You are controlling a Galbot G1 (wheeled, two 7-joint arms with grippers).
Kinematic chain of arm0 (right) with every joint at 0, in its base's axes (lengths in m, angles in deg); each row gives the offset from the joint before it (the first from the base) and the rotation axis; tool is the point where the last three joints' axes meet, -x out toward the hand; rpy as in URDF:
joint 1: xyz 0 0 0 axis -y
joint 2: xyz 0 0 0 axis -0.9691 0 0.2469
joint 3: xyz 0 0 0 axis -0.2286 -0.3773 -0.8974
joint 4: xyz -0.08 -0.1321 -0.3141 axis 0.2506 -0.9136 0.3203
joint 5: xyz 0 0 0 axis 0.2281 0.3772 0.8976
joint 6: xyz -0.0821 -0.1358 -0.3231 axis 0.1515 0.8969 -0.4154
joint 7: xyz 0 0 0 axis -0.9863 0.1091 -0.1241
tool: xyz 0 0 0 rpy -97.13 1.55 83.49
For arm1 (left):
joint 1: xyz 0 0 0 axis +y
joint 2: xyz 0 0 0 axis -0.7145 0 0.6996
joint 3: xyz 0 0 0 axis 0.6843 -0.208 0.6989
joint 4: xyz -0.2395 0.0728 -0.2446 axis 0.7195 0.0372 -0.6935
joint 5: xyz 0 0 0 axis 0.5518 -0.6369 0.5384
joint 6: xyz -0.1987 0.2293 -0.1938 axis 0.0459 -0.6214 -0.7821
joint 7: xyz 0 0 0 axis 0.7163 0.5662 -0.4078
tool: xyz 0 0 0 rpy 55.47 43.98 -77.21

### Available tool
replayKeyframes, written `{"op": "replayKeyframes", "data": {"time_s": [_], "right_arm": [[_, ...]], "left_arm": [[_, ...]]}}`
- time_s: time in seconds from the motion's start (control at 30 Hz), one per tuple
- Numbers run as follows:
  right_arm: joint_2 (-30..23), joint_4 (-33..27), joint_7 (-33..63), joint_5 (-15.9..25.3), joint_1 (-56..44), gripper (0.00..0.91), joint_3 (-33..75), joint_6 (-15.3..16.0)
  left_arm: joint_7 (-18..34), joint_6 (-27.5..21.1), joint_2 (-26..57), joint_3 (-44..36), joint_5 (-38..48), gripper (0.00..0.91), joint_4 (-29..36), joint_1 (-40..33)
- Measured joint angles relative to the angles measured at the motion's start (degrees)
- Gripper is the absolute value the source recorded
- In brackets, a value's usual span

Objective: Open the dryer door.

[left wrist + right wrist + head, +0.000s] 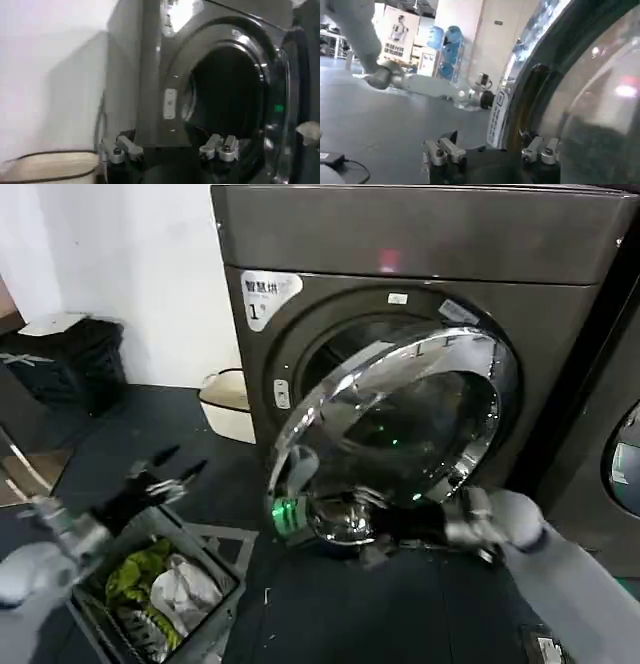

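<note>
The dryer (420,234), dark grey-bronze with a "1" sticker and a red light, stands in front of me. The dryer door (330,389) is swung partly out on its right side, its chrome ring facing me. My right gripper (300,484) reaches in from the right to the door's lower edge. In the right wrist view it (490,150) is open, with the door's rim (502,115) running between its fingers. My left gripper (180,464) hovers open and empty at the lower left, away from the door. In the left wrist view it (170,149) faces the dark drum opening (225,95).
A grey laundry basket (215,554) with clothes sits on the floor under my left arm. A pale bin (225,399) stands beside the dryer's left side, and a black crate (70,364) is farther left. A neighbouring machine (610,444) flanks the right.
</note>
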Motion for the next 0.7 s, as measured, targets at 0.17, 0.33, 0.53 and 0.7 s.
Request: {"op": "replayKeyframes", "data": {"time_s": [0.17,0.33,0.53,0.7], "right_arm": [[-0.40,5.09,-0.85,0.23,-15.27,0.907,16.75,-1.82],[-3.13,4.29,-4.41,3.56,-25.88,0.907,32.87,-2.13],[-7.73,0.82,-1.26,5.31,-32.55,0.907,46.70,-0.74],[-13.56,2.99,7.30,7.05,-36.54,0.907,58.16,3.95]], "left_arm": [[-4.15,0.34,-1.87,-10.81,0.85,0.907,-3.04,-10.25],[-5.81,1.50,-3.81,-20.65,-0.60,0.907,-5.04,-17.74],[-9.45,2.42,-5.11,-30.89,-0.26,0.907,-4.76,-23.84],[-10.56,3.24,-3.76,-36.10,0.39,0.907,-1.37,-26.14]]}}
